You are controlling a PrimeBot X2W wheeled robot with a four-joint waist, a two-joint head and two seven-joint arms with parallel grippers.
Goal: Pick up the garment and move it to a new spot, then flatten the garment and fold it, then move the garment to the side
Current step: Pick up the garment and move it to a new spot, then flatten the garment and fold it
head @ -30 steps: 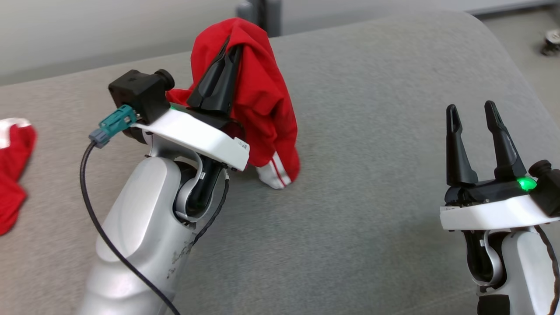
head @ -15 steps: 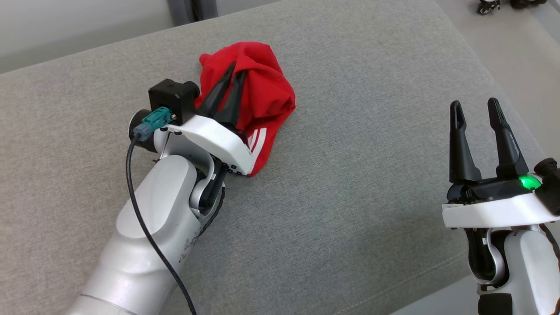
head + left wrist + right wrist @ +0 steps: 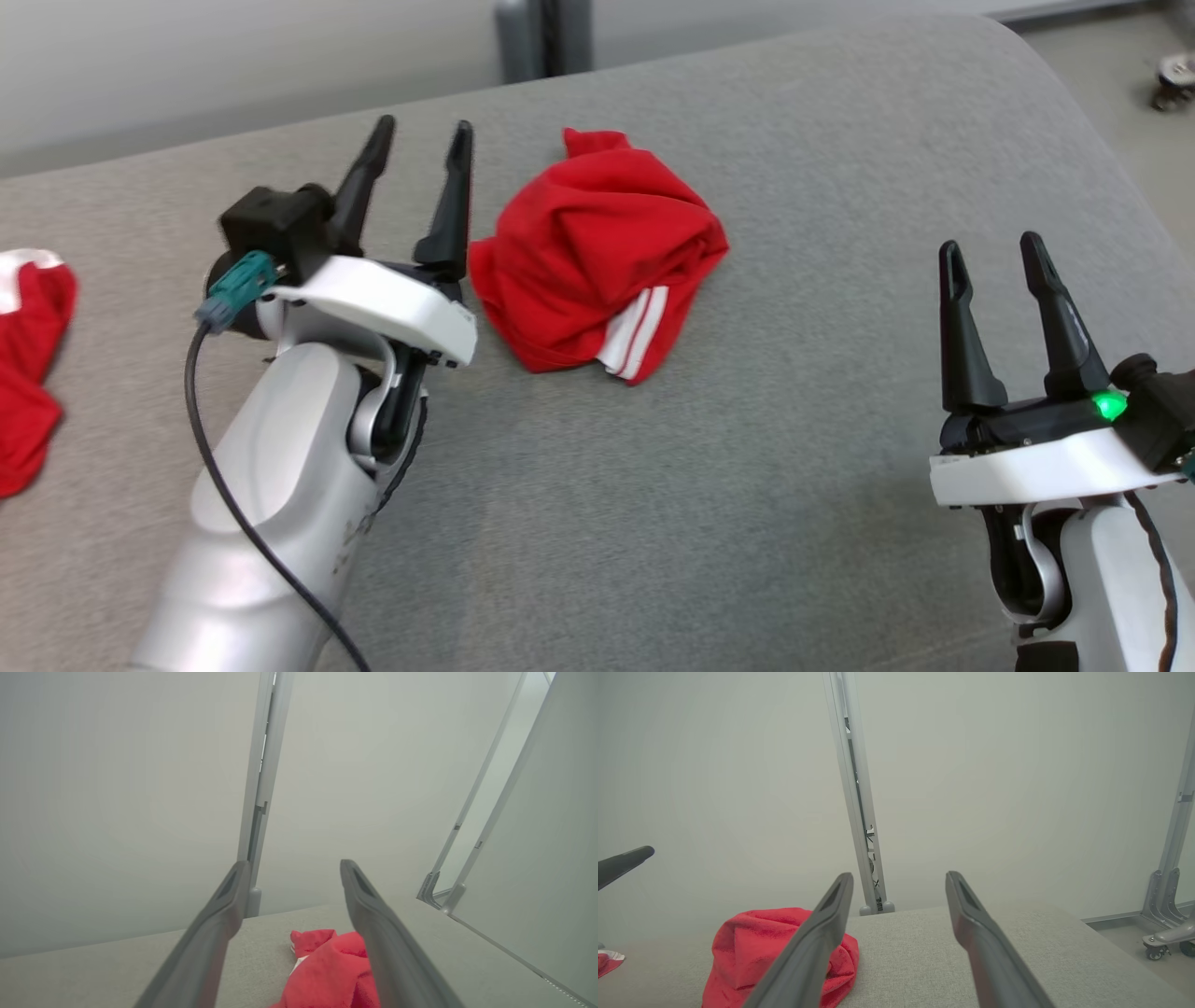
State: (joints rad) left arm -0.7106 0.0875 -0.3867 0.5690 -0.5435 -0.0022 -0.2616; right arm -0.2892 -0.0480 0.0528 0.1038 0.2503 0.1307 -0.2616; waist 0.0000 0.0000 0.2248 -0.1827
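Status: garment [image 3: 593, 257] sits in a crumpled heap on the grey counter [image 3: 794, 420], with nothing gripping it. White stripes [image 3: 639, 322] show at its near hem; the rest is bunched red folds.

Left end effector [image 3: 423, 124] hangs just left of the garment, jaws spread wide and empty. Its fingers point up and away, and I see no contact with the cloth. Right end effector [image 3: 990, 243] is well to the right of the garment and nearer the robot, jaws equally wide, also empty.

Other items: a second red cloth [image 3: 28, 364] lies well left of the garment, cut off by the frame edge. A grey post [image 3: 541, 42] stands beyond the garment, past the counter's far edge.

Progress, my read:
- Pick and move: the garment lies free on open surface, so this step looks finished. I can't confirm the spot is the intended one.
- Flatten: not done, the cloth is a lump with layers tucked under.
- Fold: not done.
- Move to the side: not done.

Roughly a quarter of the way through. Flattening probably needs both end effectors on opposite edges of the garment. The striped hem is the easiest edge to find.
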